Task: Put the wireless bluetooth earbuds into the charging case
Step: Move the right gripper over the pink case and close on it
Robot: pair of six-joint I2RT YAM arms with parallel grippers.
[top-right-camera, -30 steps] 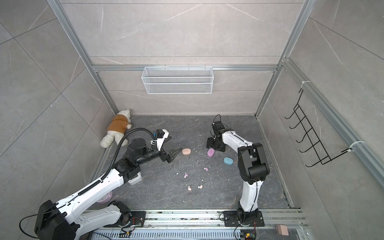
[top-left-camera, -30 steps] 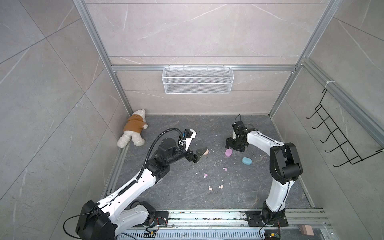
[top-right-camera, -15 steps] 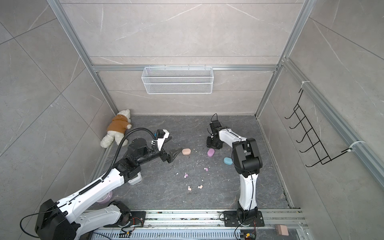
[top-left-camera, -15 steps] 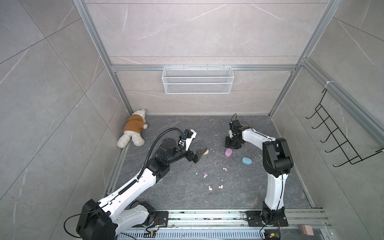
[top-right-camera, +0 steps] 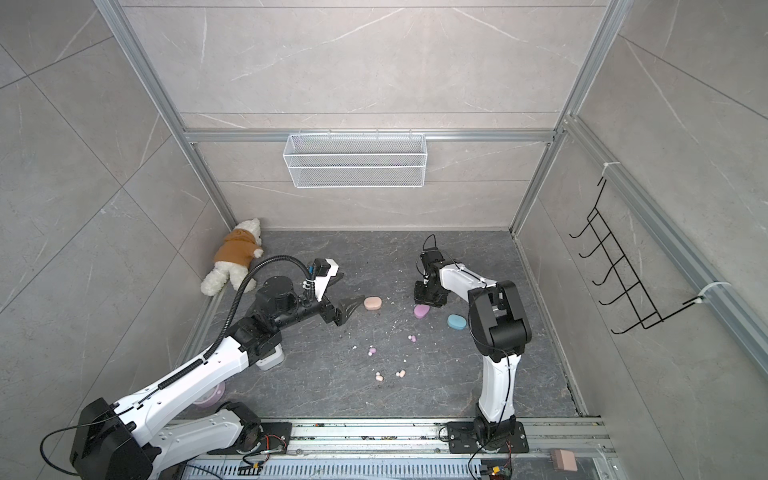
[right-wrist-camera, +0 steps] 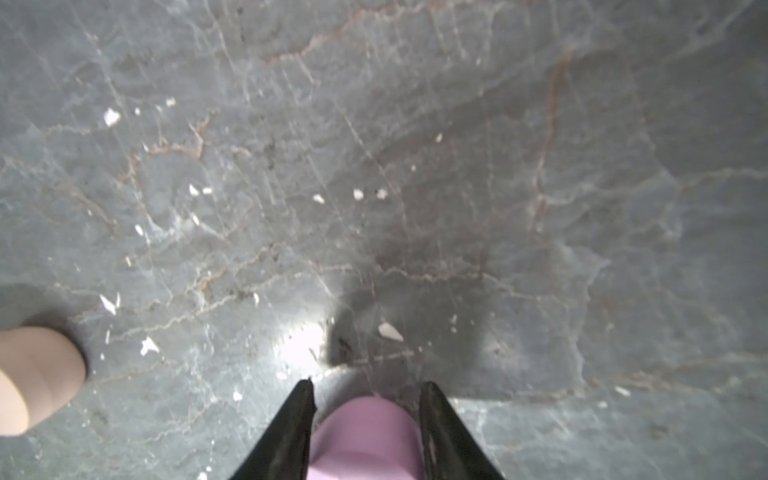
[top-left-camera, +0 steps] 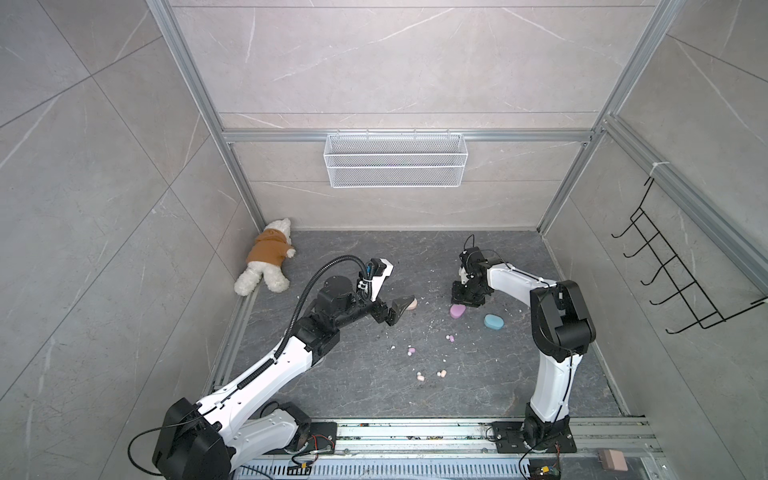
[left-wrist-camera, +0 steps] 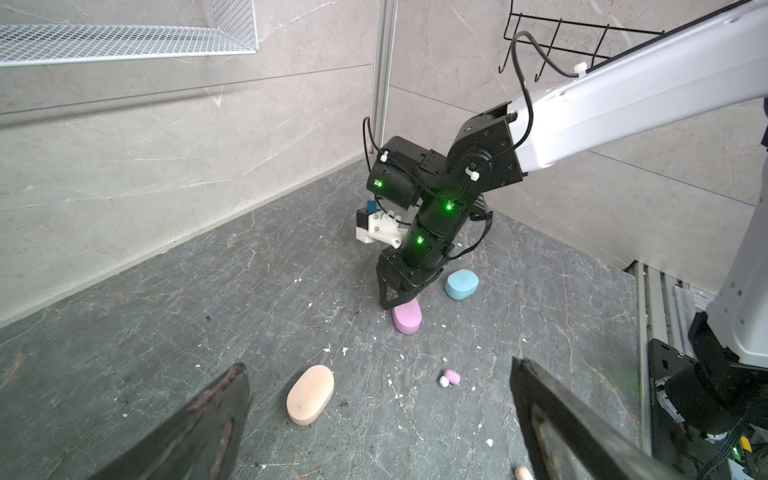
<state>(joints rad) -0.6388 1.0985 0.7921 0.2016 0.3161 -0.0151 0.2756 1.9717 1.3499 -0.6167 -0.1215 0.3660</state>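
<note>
On floor (top-left-camera: 478, 386): right gripper (right-wrist-camera: 369, 384) pinches pink case (right-wrist-camera: 365, 436); left gripper (left-wrist-camera: 378, 365) gapes wide, empty.
Loose earbuds (top-left-camera: 420, 377) lie scattered, clear of both cases; peach case (left-wrist-camera: 310, 394) just ahead of left gripper.

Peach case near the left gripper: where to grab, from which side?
Grip the peach case across its short width, fingers on the two long sides, coming down from above. It lies flat, a low oval, so only those sides offer parallel faces. The open left gripper likely spans it.
</note>
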